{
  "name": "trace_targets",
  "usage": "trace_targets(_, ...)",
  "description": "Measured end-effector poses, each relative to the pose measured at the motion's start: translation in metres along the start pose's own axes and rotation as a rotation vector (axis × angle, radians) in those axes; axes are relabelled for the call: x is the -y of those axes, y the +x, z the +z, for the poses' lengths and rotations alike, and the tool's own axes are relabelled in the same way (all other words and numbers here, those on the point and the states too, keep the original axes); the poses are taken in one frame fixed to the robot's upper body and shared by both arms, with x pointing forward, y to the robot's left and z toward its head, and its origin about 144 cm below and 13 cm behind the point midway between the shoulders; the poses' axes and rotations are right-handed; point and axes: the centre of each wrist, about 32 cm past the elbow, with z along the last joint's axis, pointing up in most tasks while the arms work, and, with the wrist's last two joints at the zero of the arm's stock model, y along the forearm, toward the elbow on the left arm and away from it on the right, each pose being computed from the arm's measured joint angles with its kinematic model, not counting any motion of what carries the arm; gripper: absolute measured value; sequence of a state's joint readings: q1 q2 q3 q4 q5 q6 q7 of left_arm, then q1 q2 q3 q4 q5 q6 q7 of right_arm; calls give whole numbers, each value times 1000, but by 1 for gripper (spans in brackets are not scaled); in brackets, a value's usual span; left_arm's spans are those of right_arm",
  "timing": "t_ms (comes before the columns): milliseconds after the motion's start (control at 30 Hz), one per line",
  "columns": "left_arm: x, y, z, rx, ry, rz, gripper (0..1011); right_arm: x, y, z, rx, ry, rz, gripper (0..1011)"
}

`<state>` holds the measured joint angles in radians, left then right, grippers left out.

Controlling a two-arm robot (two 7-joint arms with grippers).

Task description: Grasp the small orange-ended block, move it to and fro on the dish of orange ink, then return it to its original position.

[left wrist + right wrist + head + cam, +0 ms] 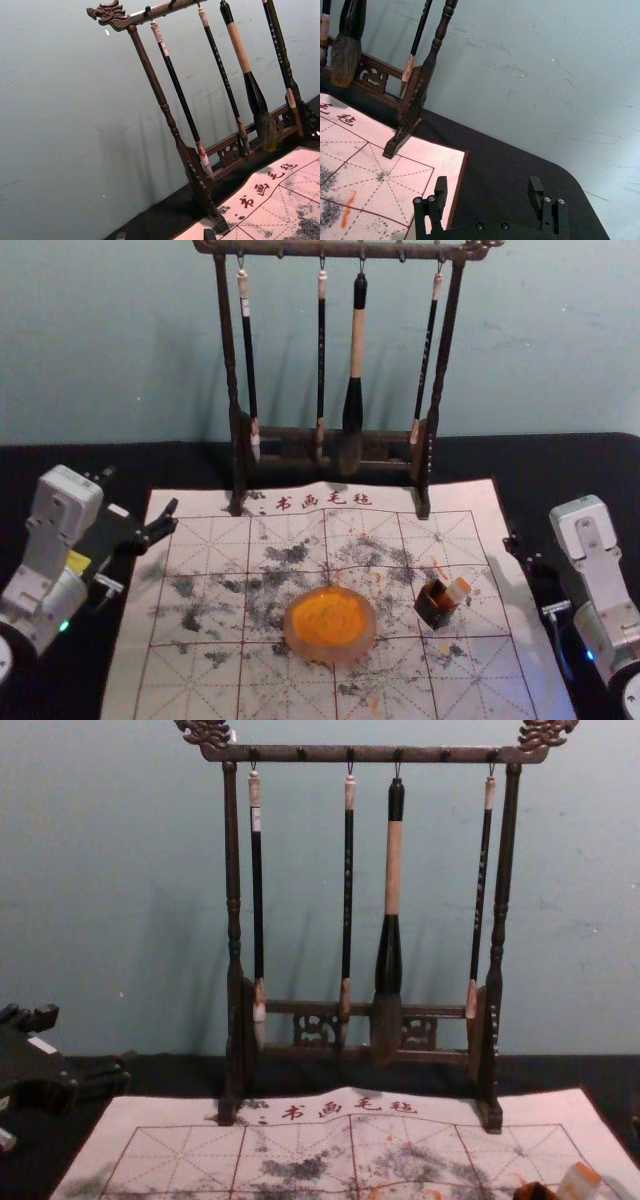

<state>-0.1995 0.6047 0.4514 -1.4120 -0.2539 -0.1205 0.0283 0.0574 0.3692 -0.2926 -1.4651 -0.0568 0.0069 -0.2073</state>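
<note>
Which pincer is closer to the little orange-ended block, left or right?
Right. The right pincer is at the mat's right edge, a short way right of the block; the left pincer is across by the left edge.

There are four brushes (pixel 357 340), one rack (pixel 300 754), mat (pixel 200 695), dish (pixel 332 651), block (pixel 458 589).
</note>
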Motion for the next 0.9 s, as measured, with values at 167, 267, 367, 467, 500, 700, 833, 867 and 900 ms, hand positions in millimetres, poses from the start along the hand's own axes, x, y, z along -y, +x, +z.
trace_targets(167, 0, 0, 0, 0, 0, 0, 1001, 0, 0, 0, 4, 3, -1, 1002)
trace_targets(267, 0, 0, 0, 0, 0, 0, 1001, 1, 0, 0, 7, 5, -2, 1002)
trace_targets(367, 0, 0, 0, 0, 0, 0, 1001, 1, 0, 1, 9, 7, -3, 1002)
trace_targets(467, 0, 0, 0, 0, 0, 0, 1001, 1, 0, 1, 10, 8, -3, 1002)
trace_targets(500, 0, 0, 0, 0, 0, 0, 1001, 1, 0, 1, 10, 8, -3, 1002)
trace_targets(700, 0, 0, 0, 0, 0, 0, 1001, 1, 0, 1, 12, 9, -4, 1002)
trace_targets(833, 0, 0, 0, 0, 0, 0, 1001, 1, -1, 1, 13, 10, -3, 1002)
trace_targets(867, 0, 0, 0, 0, 0, 0, 1001, 1, -1, 1, 13, 10, -3, 1002)
trace_targets(900, 0, 0, 0, 0, 0, 0, 1001, 1, -1, 1, 13, 10, -3, 1002)
